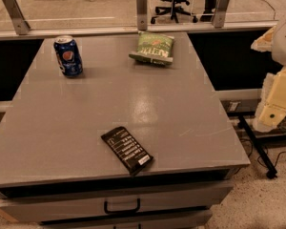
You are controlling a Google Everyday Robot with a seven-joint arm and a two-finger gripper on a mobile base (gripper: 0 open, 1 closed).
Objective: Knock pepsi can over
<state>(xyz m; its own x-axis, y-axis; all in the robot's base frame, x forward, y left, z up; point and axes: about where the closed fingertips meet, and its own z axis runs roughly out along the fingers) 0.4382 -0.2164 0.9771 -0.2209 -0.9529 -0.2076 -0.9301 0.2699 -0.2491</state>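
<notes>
Pepsi can stands upright near the far left corner of the grey table, well apart from everything else on it. It is a small blue metal cylinder with a silver top and a round red, white and blue logo facing the camera; the lettering above the logo is too small to read.

Off the table's right side, the gripper shows only as pale cream, blocky pieces hanging in the air beside the table's right edge. The frame cuts it off, and it is open. It touches nothing and is far from the can.

A green snack bag, puffy and crinkled, lies flat near the far edge right of the middle; its print is hard to make out. A flat black packet with white text lies at an angle near the front edge, glossy and thin.

The tabletop is smooth and matte grey, with a dull sheen and a few faint scratches toward the right. Below its front edge is a drawer with a dark curved handle; a second drawer beneath it is cut off by the frame.

Behind the table, metal posts hold a clear panel, and beyond it the base of an office chair is visible, its upper part out of view.
</notes>
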